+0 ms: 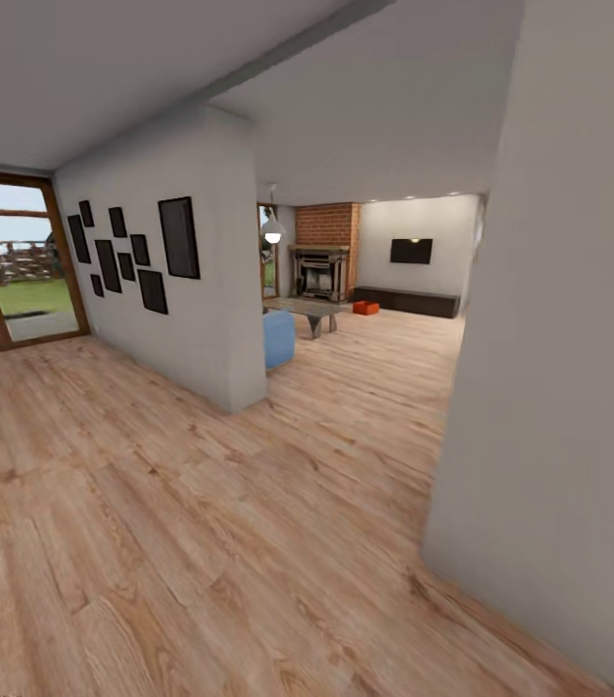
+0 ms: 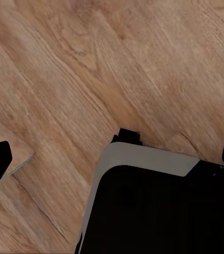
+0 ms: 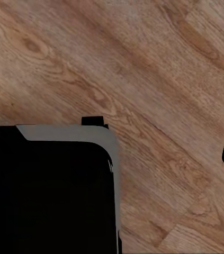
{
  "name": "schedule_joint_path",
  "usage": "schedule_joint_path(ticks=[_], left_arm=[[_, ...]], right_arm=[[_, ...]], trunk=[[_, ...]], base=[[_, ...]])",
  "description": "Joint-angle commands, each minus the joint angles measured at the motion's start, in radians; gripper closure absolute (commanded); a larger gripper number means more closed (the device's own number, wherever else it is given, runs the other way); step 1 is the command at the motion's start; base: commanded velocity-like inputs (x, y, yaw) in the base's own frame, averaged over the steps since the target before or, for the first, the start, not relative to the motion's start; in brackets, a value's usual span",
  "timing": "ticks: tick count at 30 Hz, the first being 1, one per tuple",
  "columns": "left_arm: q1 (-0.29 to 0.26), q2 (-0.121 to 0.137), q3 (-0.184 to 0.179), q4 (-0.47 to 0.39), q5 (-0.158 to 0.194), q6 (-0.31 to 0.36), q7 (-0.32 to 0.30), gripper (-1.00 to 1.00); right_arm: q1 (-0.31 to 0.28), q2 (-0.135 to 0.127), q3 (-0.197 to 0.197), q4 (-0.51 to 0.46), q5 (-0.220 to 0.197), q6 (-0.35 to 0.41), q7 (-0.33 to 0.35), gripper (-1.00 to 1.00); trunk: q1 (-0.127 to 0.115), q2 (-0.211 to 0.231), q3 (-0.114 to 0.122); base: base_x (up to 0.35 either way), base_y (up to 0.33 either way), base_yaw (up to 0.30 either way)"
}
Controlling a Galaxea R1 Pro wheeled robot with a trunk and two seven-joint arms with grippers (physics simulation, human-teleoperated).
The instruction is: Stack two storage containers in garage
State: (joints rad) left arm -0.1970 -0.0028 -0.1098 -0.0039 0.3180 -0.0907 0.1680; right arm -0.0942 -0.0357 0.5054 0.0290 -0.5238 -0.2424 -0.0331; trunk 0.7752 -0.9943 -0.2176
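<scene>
Head view is looking down a hallway of pale wood-plank floor (image 1: 200, 523) toward the living room (image 1: 384, 290). A white partition wall (image 1: 200, 319) is standing at the left of the opening, and black picture frames (image 1: 128, 252) are hanging on it in a cluster. A second white wall (image 1: 559, 387) is filling the right side, close to the camera. Far to the left, a wood-framed glass door (image 1: 7, 261) is showing grass outside.

In the room beyond, one storage container (image 1: 366, 308) is sitting on the planks as a small orange-red box, between a low table (image 1: 312, 312) and a long dark cabinet (image 1: 409, 302). A black TV (image 1: 411, 251) is hanging above that cabinet, and a brick fireplace (image 1: 324, 254) is standing in the corner beside it. A blue sofa (image 1: 279, 338) is peeking out from behind the partition, and a white pendant lamp (image 1: 272, 230) is hanging over the table. Whether a second container is lying there cannot be told at this distance.

Left wrist view is looking down at wood planks and the black, grey-edged robot base (image 2: 154, 206). Right wrist view is showing the same base (image 3: 48, 190) over the planks. Dark tips are poking in at the edges of both wrist views, but how far either gripper's jaws are parted cannot be told.
</scene>
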Motion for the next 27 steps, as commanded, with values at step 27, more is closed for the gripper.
schedule_joint_path(ticks=[27], left_arm=[[-0.001,0.000,-0.008,0.001,0.009,-0.003,0.002,-1.00]], right_arm=[[-0.001,-0.001,0.010,0.003,-0.006,-0.003,-0.001,-1.00]], trunk=[[0.001,-0.001,-0.001]], base=[[0.324,0.000,0.097]])
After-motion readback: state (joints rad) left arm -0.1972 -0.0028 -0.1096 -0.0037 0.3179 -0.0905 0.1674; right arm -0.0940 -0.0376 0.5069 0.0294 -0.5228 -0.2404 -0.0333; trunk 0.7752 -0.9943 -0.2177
